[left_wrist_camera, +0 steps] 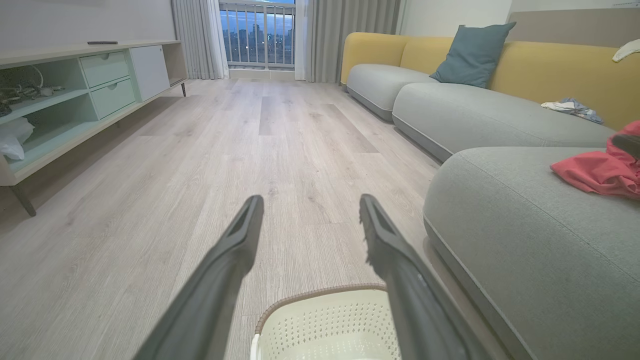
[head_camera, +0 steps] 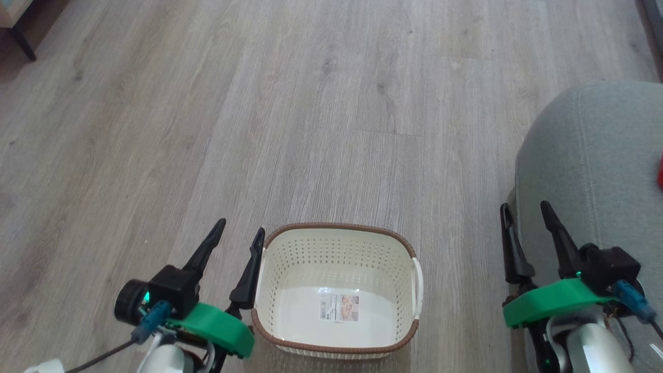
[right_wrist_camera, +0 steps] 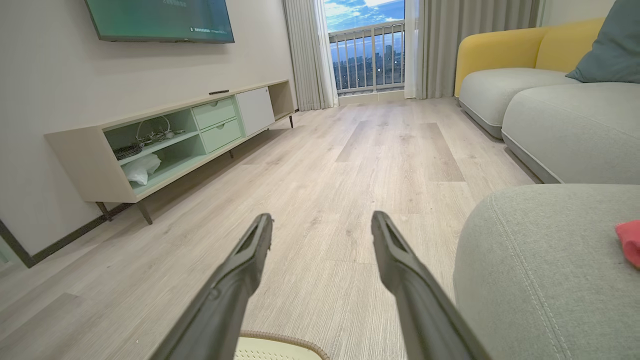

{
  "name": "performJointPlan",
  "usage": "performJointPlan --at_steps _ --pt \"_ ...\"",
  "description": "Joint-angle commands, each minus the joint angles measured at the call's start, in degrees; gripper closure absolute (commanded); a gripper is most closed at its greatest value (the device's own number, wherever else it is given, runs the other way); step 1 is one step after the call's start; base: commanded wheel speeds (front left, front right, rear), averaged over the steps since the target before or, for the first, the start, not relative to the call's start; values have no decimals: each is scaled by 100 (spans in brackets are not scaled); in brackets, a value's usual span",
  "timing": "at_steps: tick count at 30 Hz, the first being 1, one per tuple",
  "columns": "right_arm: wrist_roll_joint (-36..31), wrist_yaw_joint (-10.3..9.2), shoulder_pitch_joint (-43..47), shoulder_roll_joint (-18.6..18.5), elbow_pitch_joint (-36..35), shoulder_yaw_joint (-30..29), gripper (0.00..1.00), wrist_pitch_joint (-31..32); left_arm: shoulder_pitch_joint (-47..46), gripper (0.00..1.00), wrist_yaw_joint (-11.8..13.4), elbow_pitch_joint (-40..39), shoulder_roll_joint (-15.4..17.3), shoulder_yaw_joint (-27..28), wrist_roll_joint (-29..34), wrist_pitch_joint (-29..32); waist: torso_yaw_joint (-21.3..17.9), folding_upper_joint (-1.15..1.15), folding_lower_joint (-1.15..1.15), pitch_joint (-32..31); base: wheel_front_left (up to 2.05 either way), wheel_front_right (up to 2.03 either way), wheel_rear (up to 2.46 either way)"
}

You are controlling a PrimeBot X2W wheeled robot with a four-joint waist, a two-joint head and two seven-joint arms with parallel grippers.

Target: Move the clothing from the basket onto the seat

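A living room with a pale wood-plank floor (head_camera: 331, 103), seen from above and from two low cameras on the robot's wrists. The clothing (left_wrist_camera: 600, 172), a crumpled bright red heap, lies on top of the seat (head_camera: 585, 155), a broad grey-green upholstered block with stitched seams on the robot's right. The head view catches a sliver of red at its right edge. The basket (head_camera: 339, 226), cream plastic with perforated walls and a brown woven-look rim, stands on the floor directly in front of the robot. It is near the seat and holds nothing except a paper label (head_camera: 339, 305) stuck to its bottom. The left pincer (head_camera: 241, 226) hovers at the basket's left rim with its fingers apart and empty; whether the inner finger touches the rim cannot be told. The right pincer (head_camera: 524, 205) hangs at the seat's near edge, fingers spread and empty. Farther off are a yellow-backed sofa (left_wrist_camera: 550, 70) with a blue pillow (left_wrist_camera: 472, 52) and a low cabinet (right_wrist_camera: 165, 145). The task has not been done yet. The heap is cut off by the frame, so whether it is all the clothing cannot be confirmed.
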Motion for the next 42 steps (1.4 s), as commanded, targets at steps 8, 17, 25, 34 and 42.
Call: performJointPlan --at_steps 8,17,25,34,42 --pt "51 -1 -82 11 -155 43 0 -51 -93 0 -27 -195 -8 298 -138 -55 -59 0 0 -23 0 0 0" --pt "41 -1 -133 12 -153 56 0 -51 -140 0 -39 -118 -8 275 -301 -55 -64 0 0 22 0 0 0" --pt "41 -1 -178 12 -140 37 0 -51 -173 0 -47 -125 -8 271 -384 -55 -87 0 0 71 0 0 0" --pt "43 0 29 33 271 -77 100 4 56 100 -46 305 0 103 -446 29 -99 0 0 102 0 0 0" --pt "381 0 94 35 432 -99 100 95 147 100 -38 450 23 138 -812 86 -142 0 0 97 0 0 0"
